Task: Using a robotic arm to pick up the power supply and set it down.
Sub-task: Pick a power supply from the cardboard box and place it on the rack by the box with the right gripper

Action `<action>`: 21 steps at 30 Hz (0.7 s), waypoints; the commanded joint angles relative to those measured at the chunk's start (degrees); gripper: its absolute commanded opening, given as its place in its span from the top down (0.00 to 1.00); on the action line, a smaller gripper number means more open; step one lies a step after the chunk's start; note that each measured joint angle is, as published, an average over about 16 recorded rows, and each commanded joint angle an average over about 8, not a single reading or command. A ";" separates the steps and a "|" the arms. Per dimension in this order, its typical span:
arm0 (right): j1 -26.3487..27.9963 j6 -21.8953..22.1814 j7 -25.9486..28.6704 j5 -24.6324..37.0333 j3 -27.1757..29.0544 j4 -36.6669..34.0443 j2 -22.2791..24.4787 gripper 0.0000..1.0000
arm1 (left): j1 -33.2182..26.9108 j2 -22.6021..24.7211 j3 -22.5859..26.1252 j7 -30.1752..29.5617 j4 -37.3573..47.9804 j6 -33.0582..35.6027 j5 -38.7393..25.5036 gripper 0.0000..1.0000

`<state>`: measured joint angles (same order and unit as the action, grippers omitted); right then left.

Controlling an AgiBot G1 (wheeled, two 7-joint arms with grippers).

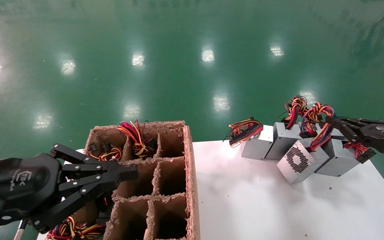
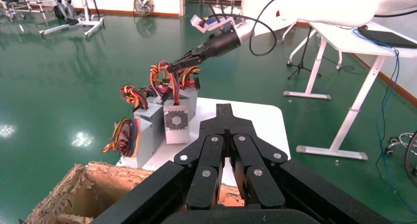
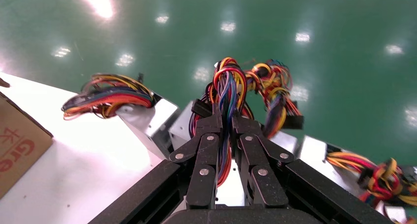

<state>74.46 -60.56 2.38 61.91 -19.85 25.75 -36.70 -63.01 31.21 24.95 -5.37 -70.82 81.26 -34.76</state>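
right gripper (image 1: 332,120) clamps power supply (image 1: 301,160) wires | left gripper (image 1: 130,173) above box (image 1: 188,166)

Your right gripper (image 1: 332,120) was reaching in from the right, clamped tight on something. Left gripper (image 1: 130,171) just hung high, fingers together.

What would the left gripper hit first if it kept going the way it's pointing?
Probably nothing in the box: the shut left gripper points level across its open cells towards the table. Depth is unclear, but it should pass above them.

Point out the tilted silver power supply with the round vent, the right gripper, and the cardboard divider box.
Tilted silver power supply (image 1: 300,162): head view, vented face.
Black right gripper (image 1: 331,120): head view, fingertips on wires.
Brown cardboard divider box (image 1: 189,173): head view, right wall.
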 commanded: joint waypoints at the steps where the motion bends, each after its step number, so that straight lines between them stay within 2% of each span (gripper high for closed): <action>1: 0.11 -0.28 0.09 0.21 -0.09 -0.15 0.60 1.00 | 0.00 0.00 0.00 0.00 0.00 0.00 0.00 1.00; 6: -0.72 0.68 0.74 -0.12 0.29 0.41 1.59 1.00 | 0.00 0.00 0.00 0.00 0.00 0.00 0.00 1.00; 21: -5.21 7.60 3.54 -1.30 1.54 4.38 2.12 1.00 | 0.00 0.00 0.00 0.00 0.00 0.00 0.00 1.00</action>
<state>69.47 -53.18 5.84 60.74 -18.42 30.10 -34.66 -63.01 31.21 24.96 -5.37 -70.82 81.26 -34.76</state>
